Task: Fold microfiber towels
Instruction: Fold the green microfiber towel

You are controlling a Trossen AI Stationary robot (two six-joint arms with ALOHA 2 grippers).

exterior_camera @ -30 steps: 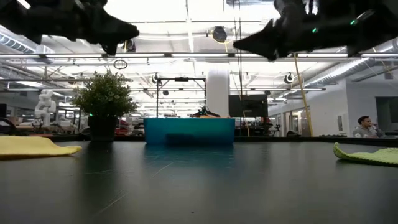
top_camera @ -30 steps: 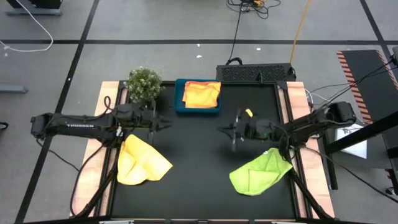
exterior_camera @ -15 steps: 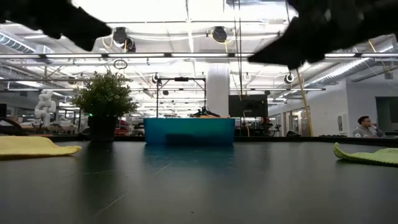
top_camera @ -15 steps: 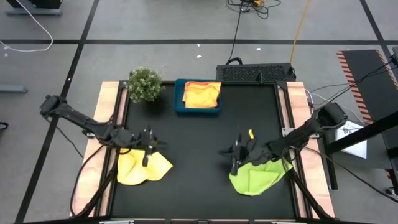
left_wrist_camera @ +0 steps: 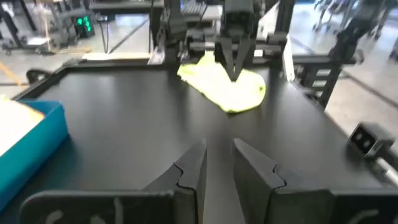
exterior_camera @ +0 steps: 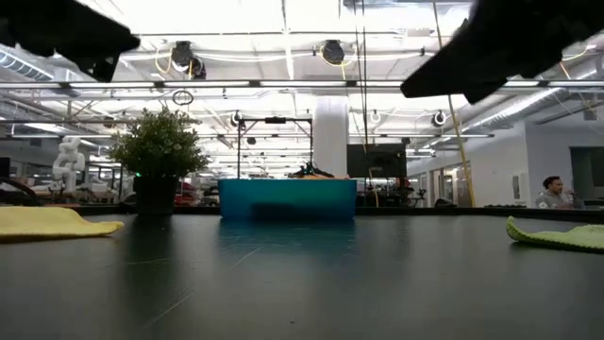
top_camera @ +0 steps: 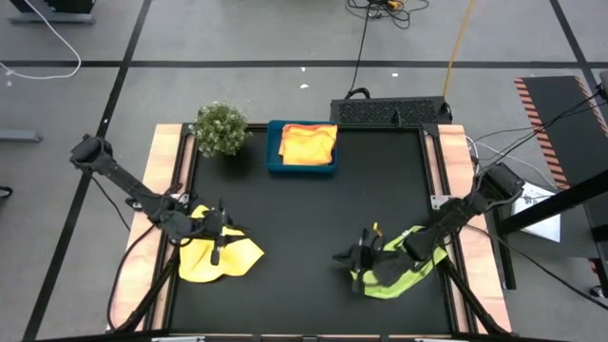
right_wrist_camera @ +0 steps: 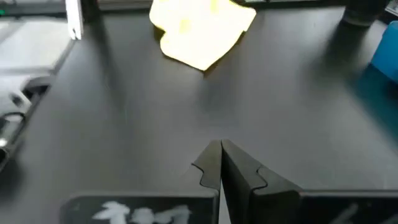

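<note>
Two claws [top_camera: 220, 239] [top_camera: 353, 256] high, each over own towel [top_camera: 217, 256] [top_camera: 404, 271]

Three towels: one yellow [top_camera: 217, 255], one green [top_camera: 404, 271], one orange [top_camera: 307, 144]. One tray [top_camera: 274, 157], one plant [top_camera: 220, 127]. Two arms.

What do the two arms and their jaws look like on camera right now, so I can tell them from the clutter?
Both arms are dark, thin and jointed. The left arm and right arm each end in a black gripper: left gripper, right gripper. The fingers are flat, black, angular blades with stepped inner edges. The right arm carries a small yellow tag near its wrist.
</note>
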